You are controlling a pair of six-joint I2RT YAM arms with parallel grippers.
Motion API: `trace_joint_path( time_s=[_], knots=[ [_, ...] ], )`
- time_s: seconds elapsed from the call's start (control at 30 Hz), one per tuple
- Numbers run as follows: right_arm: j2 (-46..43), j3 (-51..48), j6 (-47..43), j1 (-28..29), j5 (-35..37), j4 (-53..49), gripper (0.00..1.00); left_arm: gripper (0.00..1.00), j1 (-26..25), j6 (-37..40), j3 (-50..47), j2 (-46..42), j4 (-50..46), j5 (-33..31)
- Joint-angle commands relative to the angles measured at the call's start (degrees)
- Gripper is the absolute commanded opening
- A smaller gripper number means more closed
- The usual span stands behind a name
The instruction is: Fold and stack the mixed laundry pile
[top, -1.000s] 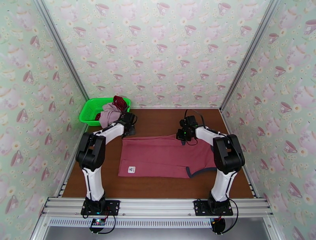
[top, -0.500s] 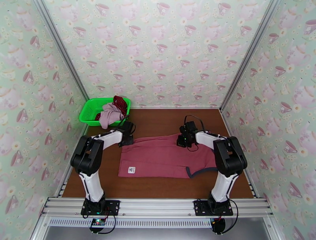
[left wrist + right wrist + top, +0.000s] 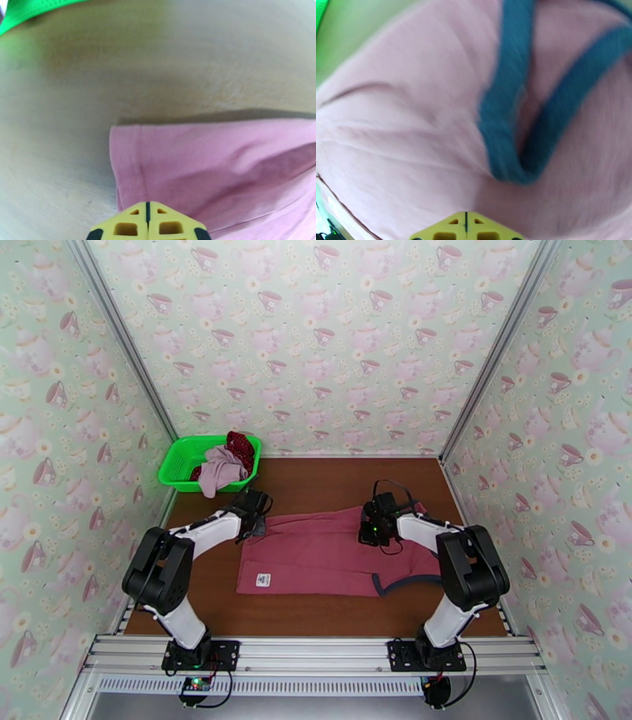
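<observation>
The dusty-red tank top lies spread on the brown table, with a white label near its front left corner and dark trim at its right end. My left gripper is shut and empty just over its far left corner. In the left wrist view the hemmed corner lies on the table, in front of the closed yellow fingertips. My right gripper is shut and empty over the cloth, in from the far edge near the straps. The right wrist view has dark trim looping over pink fabric. The mauve-pink piece and the dotted dark-red cloth sit in the basket.
The bright green mesh basket stands at the table's far left corner, and its rim edges into the left wrist view. Patterned walls close in the left, right and back. Bare table runs along the front, before the metal rail.
Both grippers have moved toward the near edge. The arms have folded back toward their bases.
</observation>
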Motion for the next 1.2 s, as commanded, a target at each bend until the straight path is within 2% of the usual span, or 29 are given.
trace_joint_path(
  time_s=[0.0, 0.17, 0.3, 0.6, 0.77, 0.97, 1.03, 1.1, 1.17],
  knots=[
    [-2.68, -0.78, -0.80, 0.33, 2.00, -2.67, 0.04, 0.00, -1.53, -1.10, -0.84, 1.85, 1.10, -1.34],
    [-3.90, 4.61, -1.58, 0.26, 0.70, -5.13, 0.05, 0.00, -4.73, -1.67, -1.04, 0.74, -1.57, -6.24],
    [-0.40, 12.60, -1.19, 0.28, -0.09, -5.96, 0.05, 0.00, -5.33, -3.87, -1.08, 1.73, -4.12, -10.36],
    [13.89, 22.59, 0.85, -1.83, 9.06, -8.50, 0.07, 0.00, -5.25, -11.10, 6.05, 9.16, -14.63, -18.42],
    [17.80, 26.16, -0.78, -4.76, 10.59, -12.76, 0.08, 0.00, -5.21, -13.28, 8.69, 11.42, -18.01, -17.06],
    [28.91, 42.90, -5.12, -6.61, 10.76, -24.98, 0.08, 0.01, -5.40, -14.46, 8.89, 11.29, -19.07, -13.77],
    [32.71, 48.92, -6.11, -6.65, 11.09, -28.00, 0.08, 0.06, -5.33, -14.35, 8.81, 11.15, -18.84, -12.51],
    [36.19, 54.44, -6.57, -6.62, 11.22, -30.09, 0.08, 0.18, -5.27, -14.02, 8.84, 10.92, -18.21, -11.12],
    [39.53, 60.28, -6.92, -6.70, 11.31, -32.57, 0.08, 0.34, -5.19, -13.47, 9.91, 11.07, -18.32, -10.80]
  ],
)
